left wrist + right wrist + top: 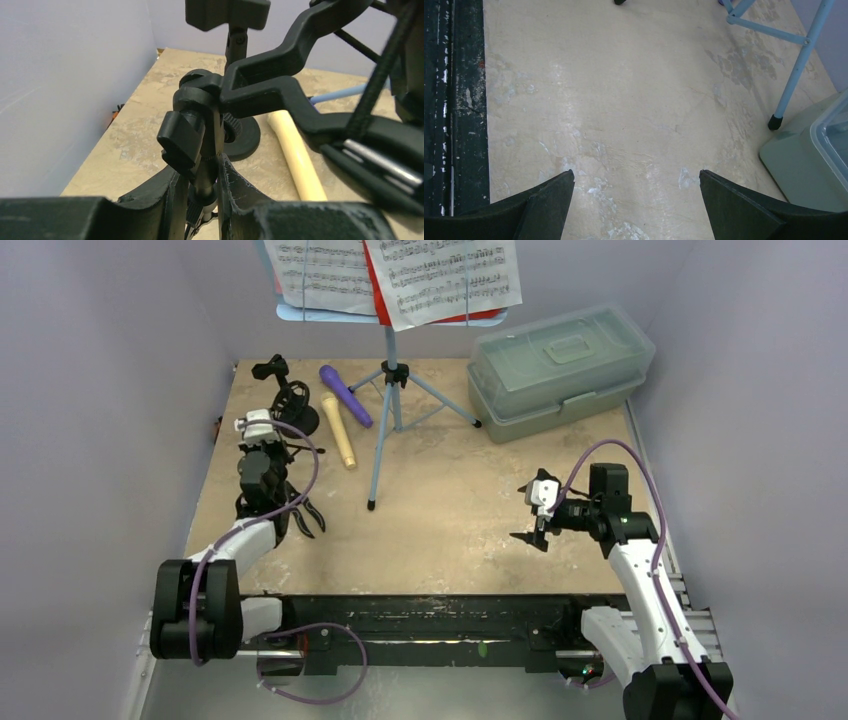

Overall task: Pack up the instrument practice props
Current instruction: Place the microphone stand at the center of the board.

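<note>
Black plastic crowds the left wrist view: the left gripper (205,187) is pinched narrow on the thin stem of the tripod mic holder (181,140), near the tabletop's (450,530) left edge. The holder's upper part runs out of frame, and from overhead the arm hides the grip. Behind it stand the round-base holder (245,142) and the tan microphone (300,160). The purple microphone (345,395) shows only from above, toward the far-left corner. Sheet music (440,275) on the blue music rack (388,410) is cut off at the top. The right gripper (636,200) hangs spread wide over bare tabletop. The lidded box (560,370) sits at the far-right corner.
</note>
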Robot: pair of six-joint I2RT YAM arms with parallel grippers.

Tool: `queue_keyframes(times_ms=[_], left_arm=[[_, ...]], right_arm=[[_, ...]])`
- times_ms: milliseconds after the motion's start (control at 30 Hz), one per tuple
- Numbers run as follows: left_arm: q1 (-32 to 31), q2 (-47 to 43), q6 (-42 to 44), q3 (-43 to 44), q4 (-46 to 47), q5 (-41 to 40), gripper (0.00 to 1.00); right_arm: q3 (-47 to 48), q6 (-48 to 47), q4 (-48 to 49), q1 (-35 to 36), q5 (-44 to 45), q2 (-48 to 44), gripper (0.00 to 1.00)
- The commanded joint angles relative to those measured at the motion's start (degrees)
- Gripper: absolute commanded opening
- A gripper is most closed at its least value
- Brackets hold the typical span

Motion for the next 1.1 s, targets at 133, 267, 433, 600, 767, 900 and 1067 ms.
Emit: queue_keyframes(times_ms=[133, 267, 433, 600, 767, 900, 1067], left_arm=[[8.8, 7.6, -0.7, 4.9, 9.7, 12.2, 0.00], [12.5, 10.9, -4.3, 5.1, 12.3, 15.3, 0.00], [13.5, 14.4, -3.4, 5.5, 12.7, 16.7, 0.00], [13.7, 15.7, -3.2, 5.5, 11.8, 16.1, 0.03], [13.6, 15.0, -4.0, 5.6, 10.0, 14.6, 0.24], [13.3, 14.4, -4.6, 6.1, 8.6, 14.6, 0.38], [12.3, 12.6, -4.2, 6.6, 6.4, 14.1, 0.51]], right_arm=[[0.3, -1.7, -1.3, -0.1, -1.9, 0.8, 0.99], [0.4, -2.0, -1.6, -0.1, -2.0, 1.2, 0.99], [0.4, -2.2, -1.7, -0.2, -2.0, 1.3, 0.99], [0.5, -2.4, -1.8, -0.1, -2.0, 1.3, 0.99], [0.5, -2.5, -1.9, -0.2, -2.0, 1.3, 0.99], [0.5, -2.5, -1.9, -0.1, -1.8, 1.3, 0.99], [0.4, -2.5, -1.8, -0.2, -1.6, 1.4, 0.99]])
